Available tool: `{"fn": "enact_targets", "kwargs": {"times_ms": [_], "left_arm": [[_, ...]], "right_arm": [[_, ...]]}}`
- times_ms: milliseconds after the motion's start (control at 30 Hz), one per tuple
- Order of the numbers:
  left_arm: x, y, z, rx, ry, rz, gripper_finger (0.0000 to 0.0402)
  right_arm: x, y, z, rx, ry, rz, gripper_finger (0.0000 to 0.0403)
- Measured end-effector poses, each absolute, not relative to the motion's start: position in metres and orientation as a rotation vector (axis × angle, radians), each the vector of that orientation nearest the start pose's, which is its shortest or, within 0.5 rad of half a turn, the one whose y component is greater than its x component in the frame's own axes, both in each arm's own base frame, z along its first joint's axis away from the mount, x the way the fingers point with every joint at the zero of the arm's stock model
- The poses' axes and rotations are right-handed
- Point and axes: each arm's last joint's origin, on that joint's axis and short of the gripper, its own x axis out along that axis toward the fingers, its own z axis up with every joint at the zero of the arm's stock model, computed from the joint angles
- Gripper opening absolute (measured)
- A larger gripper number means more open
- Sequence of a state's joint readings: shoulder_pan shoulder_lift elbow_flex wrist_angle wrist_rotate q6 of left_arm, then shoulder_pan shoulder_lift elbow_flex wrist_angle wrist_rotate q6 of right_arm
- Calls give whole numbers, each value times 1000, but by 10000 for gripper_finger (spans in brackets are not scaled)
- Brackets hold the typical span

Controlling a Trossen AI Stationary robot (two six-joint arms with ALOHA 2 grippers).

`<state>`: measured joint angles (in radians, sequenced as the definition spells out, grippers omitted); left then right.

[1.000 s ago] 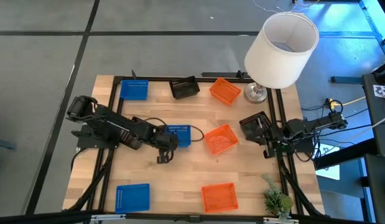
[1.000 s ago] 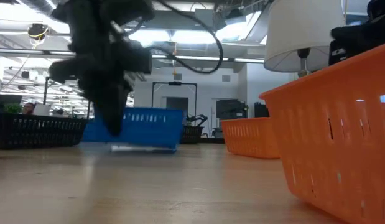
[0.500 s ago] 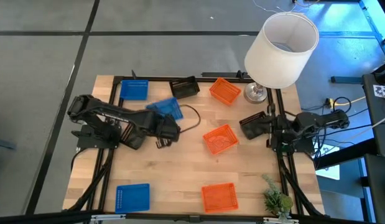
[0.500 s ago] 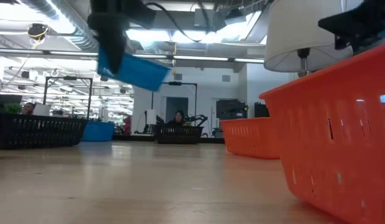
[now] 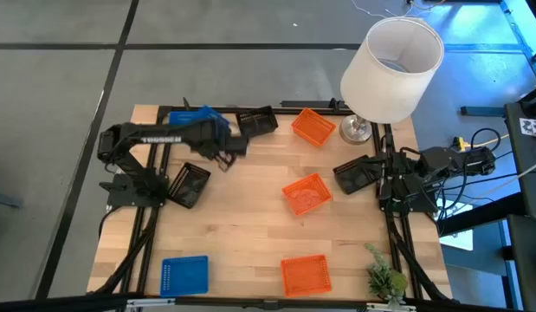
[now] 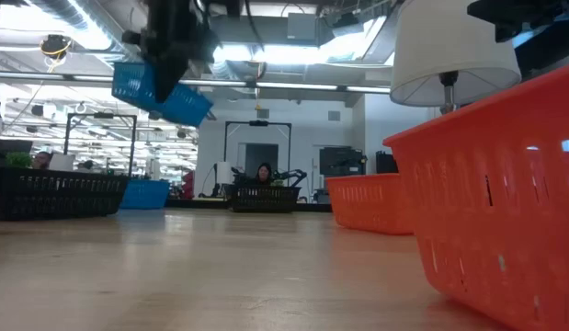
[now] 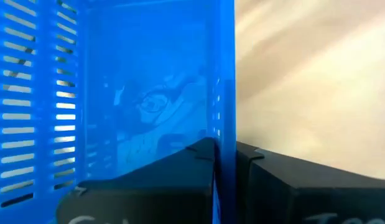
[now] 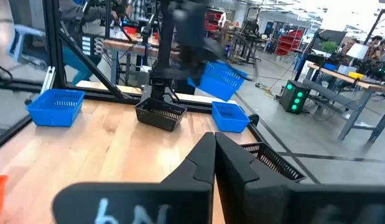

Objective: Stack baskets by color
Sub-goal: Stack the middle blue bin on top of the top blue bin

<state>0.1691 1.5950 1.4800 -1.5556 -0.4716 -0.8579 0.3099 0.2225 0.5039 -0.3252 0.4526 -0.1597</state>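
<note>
My left gripper point(image 5: 213, 132) is shut on a blue basket point(image 5: 209, 118), held tilted in the air over the table's far left corner. It shows high up in the low view point(image 6: 161, 89). Another blue basket point(image 5: 177, 126) lies on the table just beneath it. My right gripper point(image 8: 214, 148) is shut with nothing between its fingers, level, at the table's right edge beside a black basket point(image 5: 353, 174). Two more black baskets point(image 5: 256, 121) point(image 5: 188, 185), three orange ones point(image 5: 313, 127) point(image 5: 305, 193) point(image 5: 304, 274) and a third blue one point(image 5: 184, 274) sit on the table. My left gripper pinches one side wall of the blue basket point(image 7: 224, 124) between its two fingers, one finger inside the basket point(image 7: 195, 158) and one outside point(image 7: 251, 160). The fingers slant down from above. The basket is lifted clear and hangs tilted.
A white lamp point(image 5: 391, 69) stands at the far right corner and a small plant point(image 5: 384, 279) at the near right corner. Bare wood lies between the middle orange basket and the left arm. People and benches show in the room beyond.
My left gripper has lifted the blue basket off the table's middle and carried it up and toward the far left corner, rolling as it went. The basket now hangs tilted above the far-left blue one. My right gripper has risen, still shut.
</note>
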Motion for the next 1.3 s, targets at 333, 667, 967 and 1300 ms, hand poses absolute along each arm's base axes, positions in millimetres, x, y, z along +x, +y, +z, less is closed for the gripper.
{"fn": "enact_targets", "kwargs": {"times_ms": [333, 667, 967, 1300], "left_arm": [[229, 136, 305, -319, 1603, 903, 0], [199, 173, 297, -280, 1755, 762, 0], [179, 172, 254, -171, 1991, 609, 0], [176, 179, 235, -24, 2016, 513, 0]], "right_arm": [[78, 12, 289, -207, 59, -139, 7], [78, 12, 289, -210, 60, -139, 7], [77, 10, 289, -212, 63, -181, 7], [77, 9, 289, -213, 68, -227, 7]]}}
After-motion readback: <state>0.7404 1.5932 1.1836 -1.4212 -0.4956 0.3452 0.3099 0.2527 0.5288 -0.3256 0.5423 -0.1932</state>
